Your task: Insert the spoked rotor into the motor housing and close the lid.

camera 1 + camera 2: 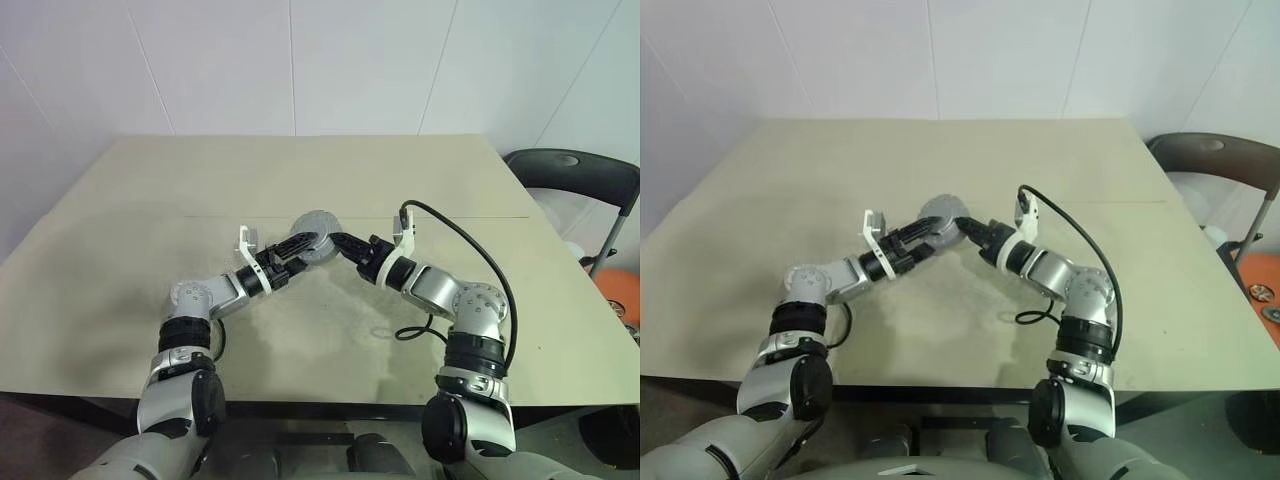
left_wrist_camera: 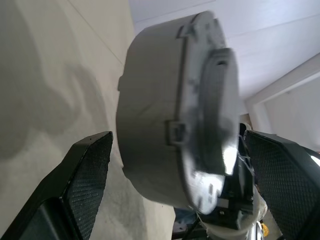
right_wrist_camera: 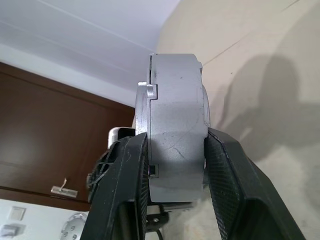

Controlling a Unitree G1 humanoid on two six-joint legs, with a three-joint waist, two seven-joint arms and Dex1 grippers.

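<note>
We are seeing the motor housing (image 3: pixel 172 145) as a thick grey drum with its stepped lid (image 2: pixel 215 125) on, lifted above the bench (image 1: pixel 330 330) middle. Our right gripper (image 1: pixel 335 242) is clamping its flat faces; our left gripper (image 1: pixel 300 247) is straddling it, fingers spread wide, both arms reaching level inward.

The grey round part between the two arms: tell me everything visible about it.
The grey round part is a thick drum that looks like matte cast metal, with a stepped, narrower cap on one face, small square tabs at the seam and faint scratches. It is held roughly flat above the table, off its surface. The right end effector clamps its two flat faces; the open left end effector straddles it without visible contact.
</note>
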